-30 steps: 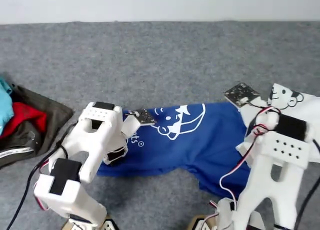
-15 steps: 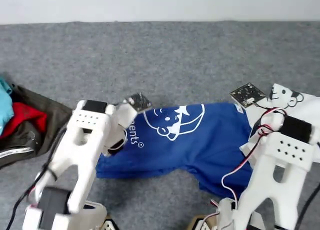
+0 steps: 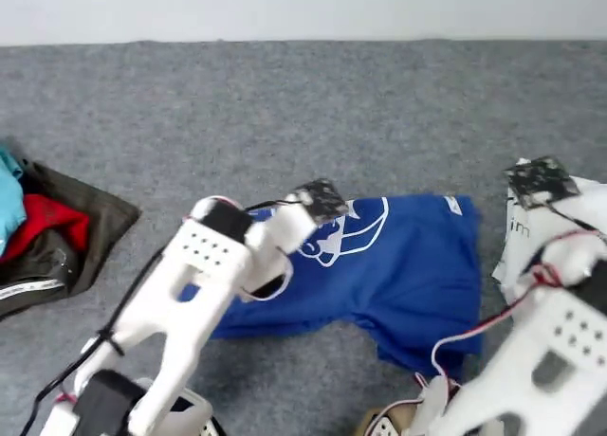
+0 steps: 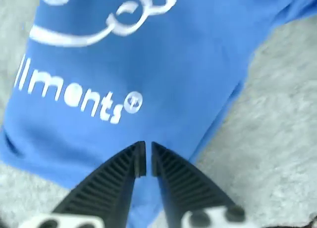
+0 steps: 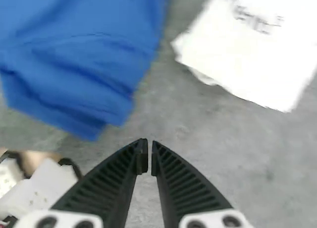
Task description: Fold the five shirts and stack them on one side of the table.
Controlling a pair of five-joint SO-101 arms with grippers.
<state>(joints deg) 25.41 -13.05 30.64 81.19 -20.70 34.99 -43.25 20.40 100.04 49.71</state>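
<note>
We find the blue shirt (image 3: 398, 265) lying flat at the middle of the grey worktop (image 3: 303, 114). Its long axis runs from 9 o'clock to 3 o'clock and it is already folded in half lengthwise. The left end effector (image 4: 146, 156) hangs over the shirt's 9 o'clock half, close to the 6 o'clock hem. Its fingers are pressed together with no cloth between them.

The right end effector (image 5: 147, 153) is likewise closed and holds nothing. It sits over bare worktop in the gap between the blue shirt's 3 o'clock edge and the folded white shirt (image 3: 514, 251).

We judge the left arm the nearer one, since cloth lies directly beneath it, while the right has the shirt toward 9 o'clock. Both would have to open before taking a hem. A heap of unfolded shirts (image 3: 47, 232) waits at 9 o'clock.
</note>
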